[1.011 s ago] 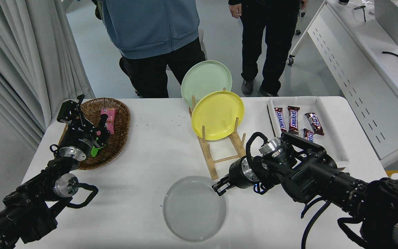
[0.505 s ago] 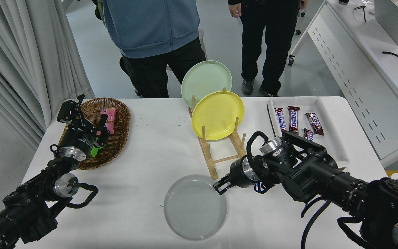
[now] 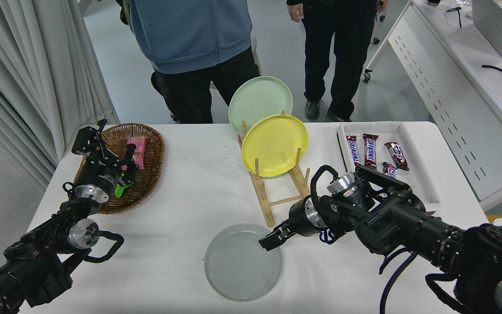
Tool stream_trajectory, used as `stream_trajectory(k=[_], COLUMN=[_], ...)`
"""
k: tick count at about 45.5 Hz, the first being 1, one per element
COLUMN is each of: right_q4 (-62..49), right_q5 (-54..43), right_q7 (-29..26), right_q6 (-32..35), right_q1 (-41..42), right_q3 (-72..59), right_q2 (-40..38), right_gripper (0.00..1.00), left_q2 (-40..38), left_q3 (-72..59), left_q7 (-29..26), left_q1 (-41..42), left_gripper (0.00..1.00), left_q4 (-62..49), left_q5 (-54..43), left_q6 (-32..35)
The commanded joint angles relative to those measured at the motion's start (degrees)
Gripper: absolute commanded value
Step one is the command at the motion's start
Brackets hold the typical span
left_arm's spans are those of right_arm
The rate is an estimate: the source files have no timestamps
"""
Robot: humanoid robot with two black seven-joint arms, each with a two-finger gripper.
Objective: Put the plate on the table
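Note:
The light grey plate point(image 3: 242, 262) lies flat on the white table point(image 3: 190, 196), near its front edge. My right gripper point(image 3: 270, 239) hangs over the plate's upper right rim. Its jaws stand apart and hold nothing. My left gripper point(image 3: 103, 148) is parked at the left, over the near edge of a wicker basket, open and empty.
A wooden rack point(image 3: 277, 192) behind the grey plate holds a yellow plate point(image 3: 274, 145) and a pale green plate point(image 3: 257, 98). The wicker basket point(image 3: 148, 174) with snack packets is at the left. A white tray point(image 3: 412, 174) of chocolate bars is at the right. Two people stand at the far side.
My right gripper has slid left over the plate's rim and its jaws have parted. The plate has shifted slightly left and lies flat. The left arm has not moved.

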Motion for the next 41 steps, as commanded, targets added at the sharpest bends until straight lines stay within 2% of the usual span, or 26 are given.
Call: stream_trajectory(k=[1, 14, 23, 41], right_q4=[2.9, 13.1, 20.5, 23.2], right_q5=[1.6, -0.1, -0.3, -10.0], right_q7=[-2.5, -2.6, -2.6, -2.6], right_q6=[0.0, 0.0, 0.0, 0.0], right_q1=[-0.2, -0.1, 2.1, 10.2], right_q3=[-0.9, -1.4, -0.6, 4.9], right_q2=[-0.2, -3.9, -9.2, -18.1], right_gripper=[0.99, 0.99, 0.99, 0.99], left_q2=[0.0, 0.0, 0.0, 0.0], left_q3=[0.0, 0.0, 0.0, 0.0], left_q7=[0.0, 0.0, 0.0, 0.0], left_q1=[0.0, 0.0, 0.0, 0.0], left_gripper=[1.00, 1.00, 1.00, 1.00], left_q4=[0.0, 0.0, 0.0, 0.0], left_q5=[0.0, 0.0, 0.0, 0.0], left_q6=[0.0, 0.0, 0.0, 0.0])
